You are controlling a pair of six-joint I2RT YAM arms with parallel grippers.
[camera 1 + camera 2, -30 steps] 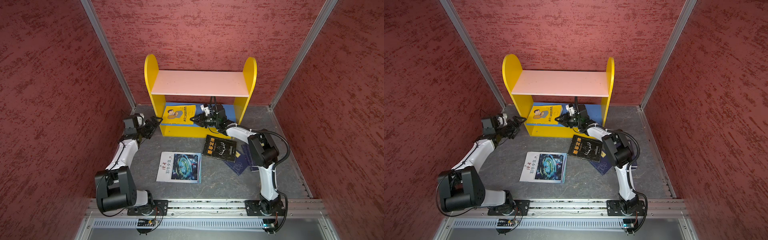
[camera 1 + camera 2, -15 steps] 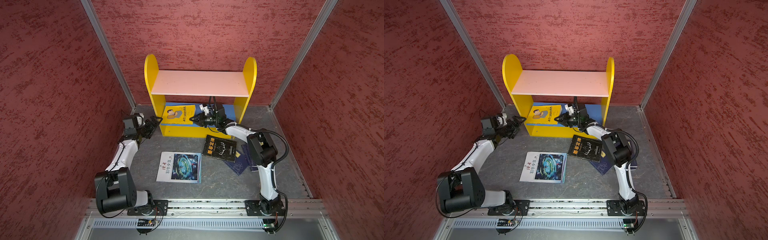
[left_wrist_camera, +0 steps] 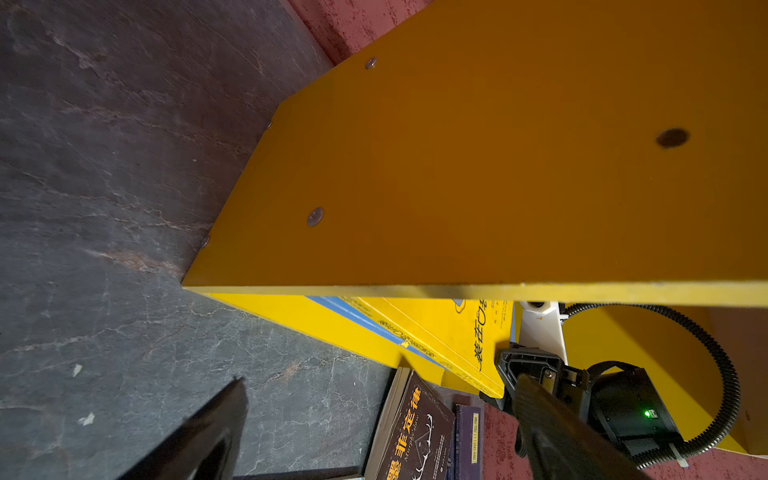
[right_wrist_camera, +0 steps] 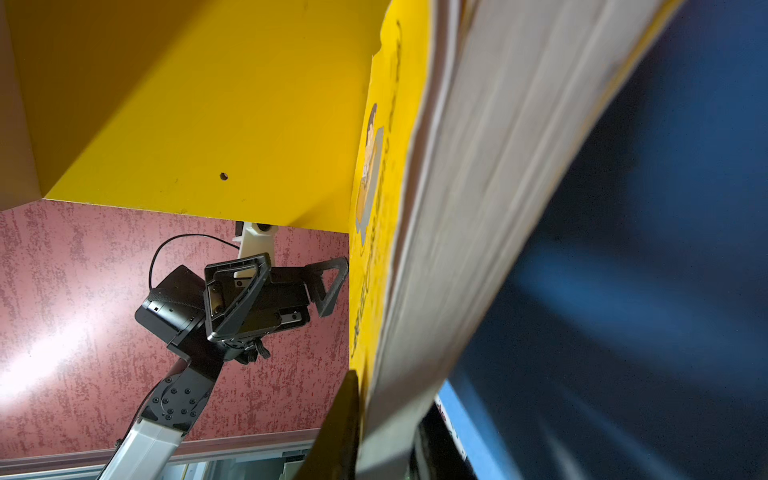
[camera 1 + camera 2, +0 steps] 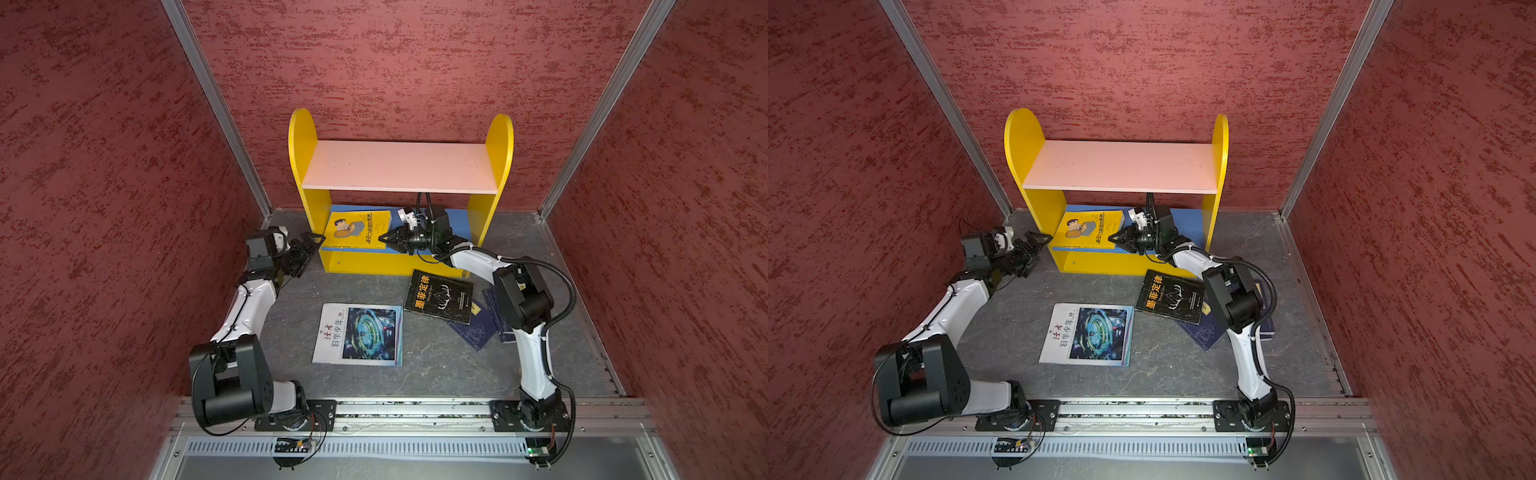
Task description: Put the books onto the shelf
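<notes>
Yellow book [image 5: 356, 228], seemingly resting on the shelf [image 5: 399, 166], pinched by right gripper [image 5: 383, 240]; left gripper [image 5: 312, 242] gapes.

right gripper [image 5: 384, 240] edged left — slightly.

a: where is the yellow cartoon book [image 5: 357, 228]?
b: lying flat, cover up, on the blue lower board of the shelf [image 5: 300, 166], toward its left side, with its right edge pinched in the right tool [image 5: 384, 239]
a: and the others?
b: all flat on the counter [image 5: 291, 332] before the shelf. the white magazine [image 5: 359, 334] lies in the middle. to its right the black book [image 5: 440, 297] with the orange title overlaps a navy book [image 5: 473, 334], and a second navy book [image 5: 1266, 324] lies beside that, partly hidden
</notes>
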